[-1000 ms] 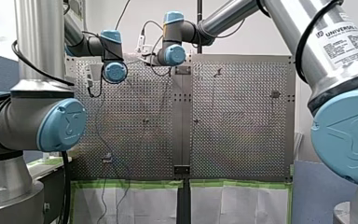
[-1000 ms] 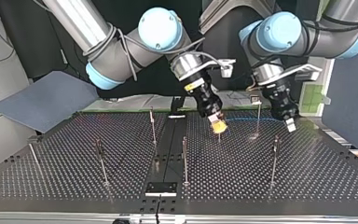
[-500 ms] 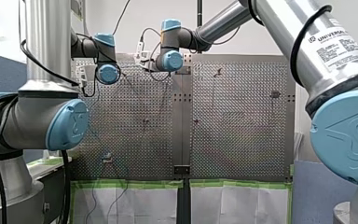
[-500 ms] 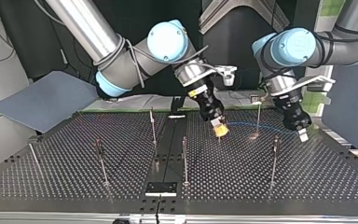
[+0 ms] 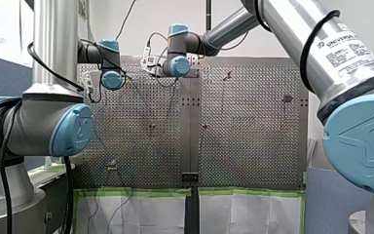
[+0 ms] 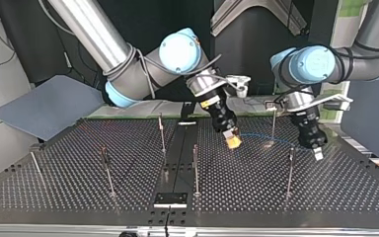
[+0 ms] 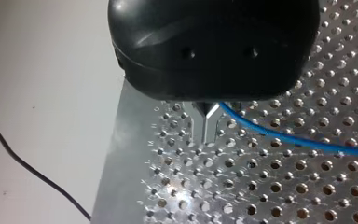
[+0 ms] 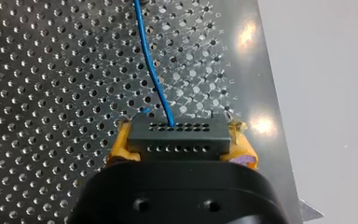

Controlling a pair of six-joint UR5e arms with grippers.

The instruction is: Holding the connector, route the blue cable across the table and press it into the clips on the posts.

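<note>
Your right pincer [image 8: 180, 142] is clamped on the connector [image 8: 179, 135] (yellow pads [image 8: 120, 145] at both sides). Your left pincer [image 7: 206, 125] has its fingers [image 7: 210, 122] together on the blue cable [image 7: 279, 136].

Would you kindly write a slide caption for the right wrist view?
Yellow-padded right gripper clamps the black connector, blue cable trailing ahead over the perforated table.

I see a grey-blue sheet [image 6: 49, 106] at the top view's left and a small black plate [image 6: 170, 199] at its bottom middle. White paper [image 5: 136, 214] edged with green tape [image 5: 131, 192] lines the front view's bottom. A thin black wire [image 7: 28, 165] shows in the left wrist view.
</note>
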